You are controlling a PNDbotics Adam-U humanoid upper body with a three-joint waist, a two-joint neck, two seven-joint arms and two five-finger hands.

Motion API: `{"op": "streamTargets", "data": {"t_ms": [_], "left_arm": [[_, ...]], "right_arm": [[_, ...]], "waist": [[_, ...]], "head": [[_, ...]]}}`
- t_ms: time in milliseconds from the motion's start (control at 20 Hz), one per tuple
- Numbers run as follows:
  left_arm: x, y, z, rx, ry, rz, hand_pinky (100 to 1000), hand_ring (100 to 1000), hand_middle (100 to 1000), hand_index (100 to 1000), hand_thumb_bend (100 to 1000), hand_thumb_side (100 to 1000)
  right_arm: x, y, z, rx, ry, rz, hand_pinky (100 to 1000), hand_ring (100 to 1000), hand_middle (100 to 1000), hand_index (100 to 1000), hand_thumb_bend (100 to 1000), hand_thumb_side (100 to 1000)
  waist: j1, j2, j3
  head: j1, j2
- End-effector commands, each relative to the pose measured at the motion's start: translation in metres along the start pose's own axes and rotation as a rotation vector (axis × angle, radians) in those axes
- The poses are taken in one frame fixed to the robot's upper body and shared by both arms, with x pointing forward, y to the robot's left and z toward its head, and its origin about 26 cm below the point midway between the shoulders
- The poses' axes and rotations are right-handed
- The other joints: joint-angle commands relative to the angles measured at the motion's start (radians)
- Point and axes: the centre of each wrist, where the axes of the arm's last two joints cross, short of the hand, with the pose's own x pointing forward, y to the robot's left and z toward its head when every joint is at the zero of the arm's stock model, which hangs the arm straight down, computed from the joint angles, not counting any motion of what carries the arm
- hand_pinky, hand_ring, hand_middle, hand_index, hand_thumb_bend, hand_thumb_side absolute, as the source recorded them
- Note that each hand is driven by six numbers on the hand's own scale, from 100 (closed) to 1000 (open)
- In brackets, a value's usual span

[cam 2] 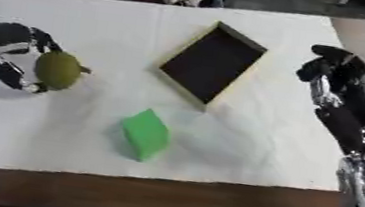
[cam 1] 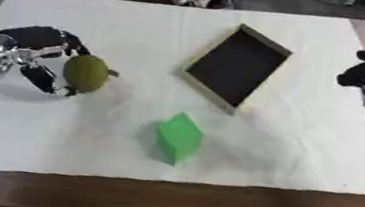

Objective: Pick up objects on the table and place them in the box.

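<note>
**Left robot hand on pear, cube and box untouched**

Left robot hand (cam 1: 38,56), far left of counter (cam 1: 302,156): fingers and thumb curled round a smooth olive-green pear (cam 1: 87,73). Right robot hand (cam 2: 339,78) at right edge, fingers curled, holding nothing. Green cube (cam 1: 179,138), matte, sits near-centre on the white cloth. Box (cam 1: 237,65): flat rectangular tray, pale rim, dark inside, angled, far of the cube.
</note>
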Motion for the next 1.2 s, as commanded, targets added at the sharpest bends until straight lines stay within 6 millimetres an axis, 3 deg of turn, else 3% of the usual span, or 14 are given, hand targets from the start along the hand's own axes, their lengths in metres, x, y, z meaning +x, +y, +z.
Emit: {"op": "streamTargets", "data": {"t_ms": [50, 100, 400, 650, 1200], "left_arm": [[-0.001, 0.010, 0.001, 0.046, 0.009, -0.038, 733, 671, 693, 827, 477, 202], [0.000, 0.010, 0.000, 0.058, 0.009, -0.043, 719, 649, 669, 807, 465, 166], [0.005, 0.010, -0.003, 0.124, 0.011, -0.068, 677, 575, 580, 732, 434, 155], [0.007, 0.015, -0.001, 0.183, 0.002, -0.073, 631, 512, 500, 648, 356, 143], [0.035, 0.085, 0.014, 0.386, -0.134, -0.085, 624, 494, 475, 626, 305, 119]], "right_arm": [[0.005, -0.003, -0.004, 0.003, -0.021, 0.009, 643, 604, 544, 754, 100, 501], [0.005, -0.003, -0.004, 0.003, -0.021, 0.009, 643, 604, 544, 754, 100, 501], [0.005, -0.003, -0.005, 0.004, -0.022, 0.008, 644, 604, 544, 754, 100, 501], [0.005, -0.003, -0.005, 0.003, -0.023, 0.008, 644, 604, 544, 754, 100, 500], [0.006, -0.001, -0.007, 0.012, -0.030, 0.003, 645, 604, 544, 755, 100, 500]], "waist": [[-0.002, -0.016, -0.001], [-0.002, -0.016, -0.001], [-0.002, -0.017, 0.000], [-0.002, -0.017, -0.001], [0.002, -0.017, -0.014]], "head": [[0.003, 0.005], [0.003, 0.005], [0.003, 0.005], [0.000, 0.005], [0.006, 0.005]]}}
